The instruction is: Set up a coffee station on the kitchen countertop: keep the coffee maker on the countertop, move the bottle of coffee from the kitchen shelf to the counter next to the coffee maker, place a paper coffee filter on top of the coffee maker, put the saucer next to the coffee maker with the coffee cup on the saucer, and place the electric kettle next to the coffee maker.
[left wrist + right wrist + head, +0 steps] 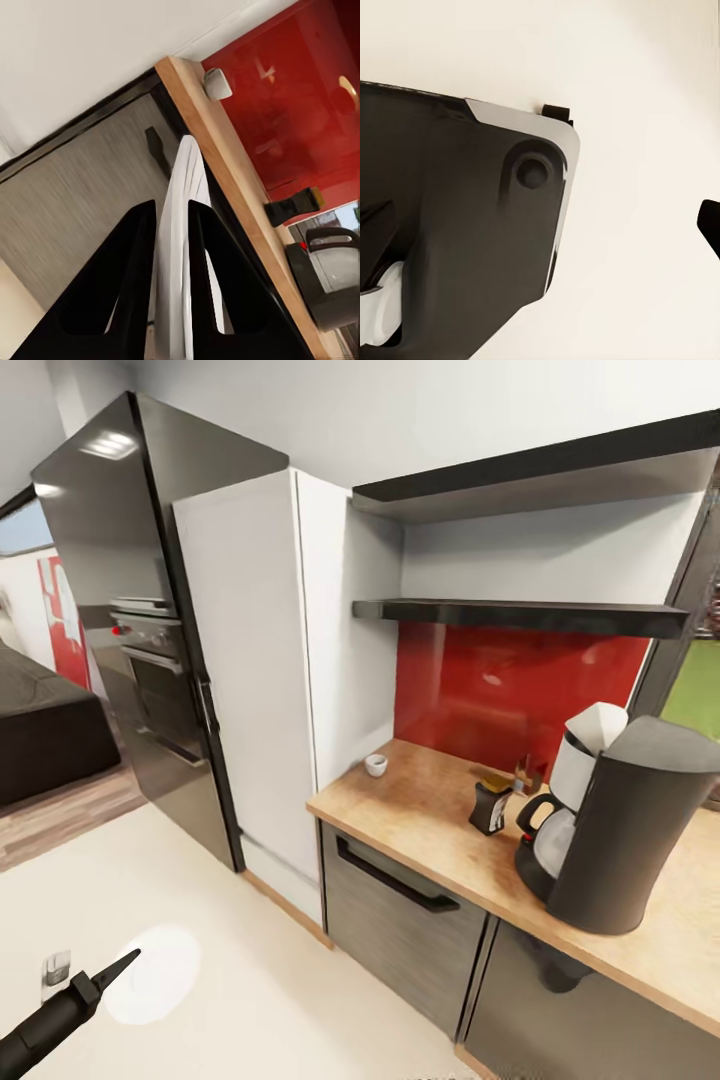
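My left gripper (pixel 128 960) hangs at about countertop height over the floor, shut on the white saucer (pixel 155 975). The left wrist view shows the saucer (pixel 180 247) edge-on between the two black fingers (pixel 124 285). On the kitchen countertop (pixel 420 815) the small white coffee cup (pixel 376 764) stands near the left end. The dark bottle of coffee (pixel 491 805) with its tan cap stands right of it. Beside that is the tall black coffee maker (pixel 620 830), with a white paper coffee filter (pixel 598 726) on top. Above hang two black boards, the lower being the kitchen shelf (pixel 520 615). The electric kettle is out of view.
A tall white cabinet (pixel 260 680) and a black oven tower (pixel 130 610) stand left of the counter. Grey cabinet fronts (pixel 400 920) with a black handle run below it, with a red backsplash (pixel 500 690) above it. Cream floor (pixel 250 980) lies in front. The right wrist view shows my dark base (pixel 457 225).
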